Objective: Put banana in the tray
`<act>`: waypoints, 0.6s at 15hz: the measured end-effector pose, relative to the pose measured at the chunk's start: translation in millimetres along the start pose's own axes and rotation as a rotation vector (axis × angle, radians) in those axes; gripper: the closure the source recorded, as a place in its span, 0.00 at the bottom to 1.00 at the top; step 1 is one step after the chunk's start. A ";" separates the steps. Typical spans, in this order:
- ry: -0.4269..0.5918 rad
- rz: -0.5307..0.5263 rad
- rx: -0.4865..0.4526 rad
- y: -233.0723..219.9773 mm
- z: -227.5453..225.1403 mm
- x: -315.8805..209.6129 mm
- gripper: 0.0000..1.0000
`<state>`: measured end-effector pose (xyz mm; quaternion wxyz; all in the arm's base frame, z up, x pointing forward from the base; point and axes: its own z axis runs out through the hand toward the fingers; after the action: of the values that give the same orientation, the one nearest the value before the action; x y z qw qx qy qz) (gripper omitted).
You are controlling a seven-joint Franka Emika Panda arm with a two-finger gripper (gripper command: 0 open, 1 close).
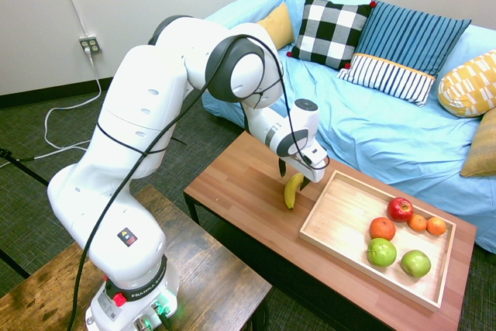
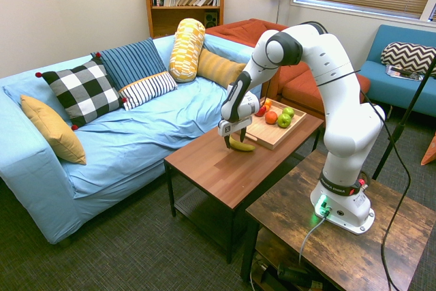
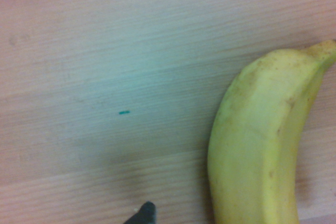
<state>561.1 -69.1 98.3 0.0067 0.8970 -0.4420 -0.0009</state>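
Observation:
The yellow banana (image 1: 292, 191) lies flat on the reddish-brown table, just outside the near-left rim of the light wood tray (image 1: 345, 215). My gripper (image 1: 296, 173) is down at the banana's sofa-side end, open, with a dark finger on either side of it and no grip. From the other side the gripper (image 2: 232, 141) stands over the banana (image 2: 242, 145), with the tray (image 2: 267, 138) just beyond. In the wrist view the banana (image 3: 262, 145) rests close up on the wood grain.
The tray holds a red apple (image 1: 400, 208), three oranges (image 1: 382, 228) and two green apples (image 1: 381, 252) at its far-right end. A blue sofa (image 1: 372, 129) with cushions borders the table's far side. A darker wooden table (image 1: 209, 277) bears the arm.

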 end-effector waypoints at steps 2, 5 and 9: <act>0.000 0.002 0.005 1.6 2.9 3.3 1.00; -0.003 0.009 0.012 2.6 6.4 3.1 1.00; -0.005 0.005 0.015 0.8 6.5 1.2 1.00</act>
<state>561.1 -70.6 91.9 -0.0011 0.8959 -0.4443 0.0000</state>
